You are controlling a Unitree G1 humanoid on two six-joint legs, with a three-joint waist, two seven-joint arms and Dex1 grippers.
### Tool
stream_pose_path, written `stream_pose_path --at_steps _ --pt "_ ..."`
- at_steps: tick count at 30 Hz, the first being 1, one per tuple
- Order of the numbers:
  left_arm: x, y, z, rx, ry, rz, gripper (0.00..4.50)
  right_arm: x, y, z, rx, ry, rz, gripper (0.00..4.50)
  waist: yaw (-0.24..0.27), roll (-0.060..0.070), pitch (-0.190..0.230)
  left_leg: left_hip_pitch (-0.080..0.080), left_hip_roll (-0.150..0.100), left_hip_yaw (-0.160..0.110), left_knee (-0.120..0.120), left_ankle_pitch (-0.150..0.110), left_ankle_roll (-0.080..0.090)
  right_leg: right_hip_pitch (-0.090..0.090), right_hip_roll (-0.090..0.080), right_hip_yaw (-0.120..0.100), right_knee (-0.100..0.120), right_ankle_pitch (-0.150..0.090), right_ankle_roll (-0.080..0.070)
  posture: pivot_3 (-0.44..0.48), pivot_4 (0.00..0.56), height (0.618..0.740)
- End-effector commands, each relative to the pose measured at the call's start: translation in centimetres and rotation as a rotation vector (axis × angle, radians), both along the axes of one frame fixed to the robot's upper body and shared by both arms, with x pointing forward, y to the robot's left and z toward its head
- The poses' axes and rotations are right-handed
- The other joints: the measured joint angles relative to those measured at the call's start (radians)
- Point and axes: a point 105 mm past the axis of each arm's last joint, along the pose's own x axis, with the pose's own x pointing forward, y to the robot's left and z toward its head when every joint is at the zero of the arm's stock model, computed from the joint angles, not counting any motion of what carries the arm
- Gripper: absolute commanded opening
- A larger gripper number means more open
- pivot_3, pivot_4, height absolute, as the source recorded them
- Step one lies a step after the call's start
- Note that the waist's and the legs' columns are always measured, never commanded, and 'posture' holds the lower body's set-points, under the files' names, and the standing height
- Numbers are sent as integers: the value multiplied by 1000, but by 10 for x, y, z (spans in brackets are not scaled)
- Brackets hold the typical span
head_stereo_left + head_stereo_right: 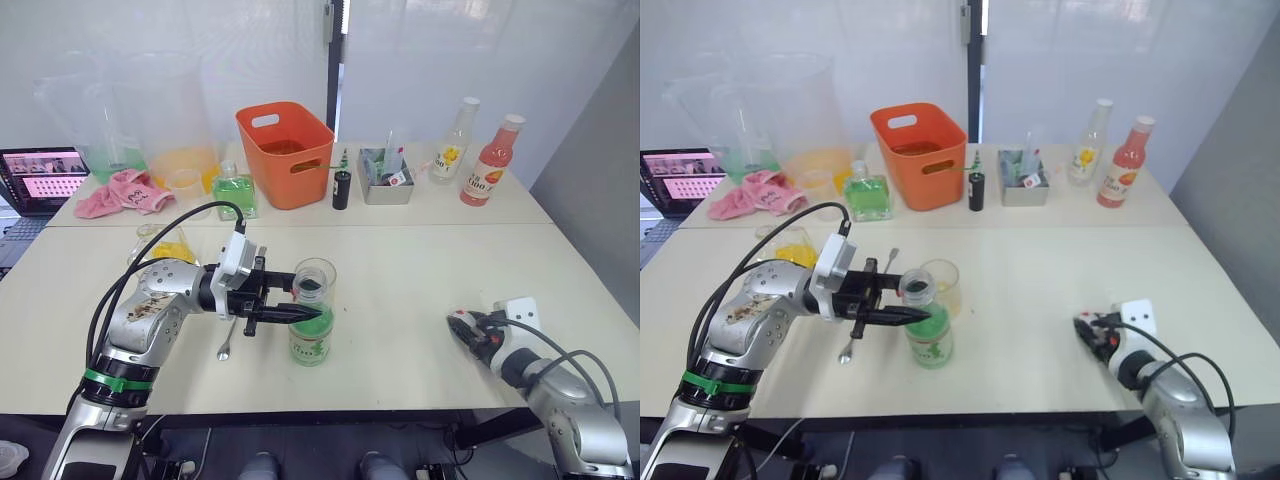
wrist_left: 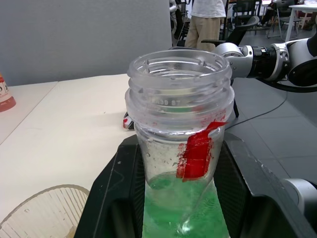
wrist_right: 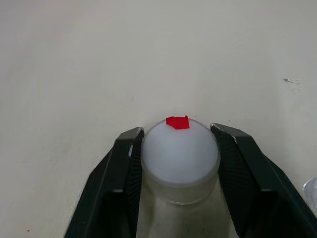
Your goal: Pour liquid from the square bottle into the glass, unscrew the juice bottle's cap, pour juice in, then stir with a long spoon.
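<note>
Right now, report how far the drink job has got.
Done: the juice bottle stands open, held at the neck by the left gripper; the cap is off, between the right gripper fingers over the table. Next: pouring juice into the glass behind it. Left: stirring; the long spoon lies on the table.

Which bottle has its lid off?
The juice bottle with green liquid, held by the left gripper. Its neck is open; the square bottle with yellow liquid is open too.
</note>
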Motion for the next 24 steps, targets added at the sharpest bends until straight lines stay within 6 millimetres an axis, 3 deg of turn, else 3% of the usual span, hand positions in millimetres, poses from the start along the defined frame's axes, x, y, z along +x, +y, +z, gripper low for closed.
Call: stream_pose_path --at_steps 1,3,4,9,11,14,19,24 --pt "-4 1 -6 30 18 -6 1752 -1 2 7 32 -39 18 3683 0 0 0 0 0 0 0 0 0 0 0 0 0 0 0 0 150 739" --pt "-4 3 -2 20 13 -4 1752 0 6 22 49 -93 44 4335 0 0 0 0 0 0 0 0 0 0 0 0 0 0 0 0 150 739" --pt "-5 4 0 15 11 -3 1752 0 9 28 44 -114 61 4456 0 0 0 0 0 0 0 0 0 0 0 0 0 0 0 0 150 739" --pt "-8 16 15 0 7 33 1752 -2 29 72 16 -253 162 4456 -7 1 1 -1 0 0 -1 0 0 -2 0 0 1 0 0 0 150 739" --pt "-7 26 22 -3 10 79 1752 -8 46 101 19 -325 240 4456 -9 2 3 -1 0 0 -1 0 0 -2 0 0 2 0 0 0 150 739" --pt "-4 34 35 -8 0 136 1752 -22 72 123 41 -342 359 4456 -3 1 4 -1 1 -1 -1 0 0 -3 1 0 3 -1 0 0 150 739" --pt "4 41 53 2 -46 197 1752 -45 114 131 70 -274 545 4456 13 -1 4 -5 0 -2 1 0 0 -2 0 -1 0 0 0 0 150 739" --pt "27 55 66 37 -153 313 1752 -50 130 128 84 -221 598 4456 15 -2 5 -6 0 -2 1 0 0 -4 0 -1 0 0 -1 0 150 739"
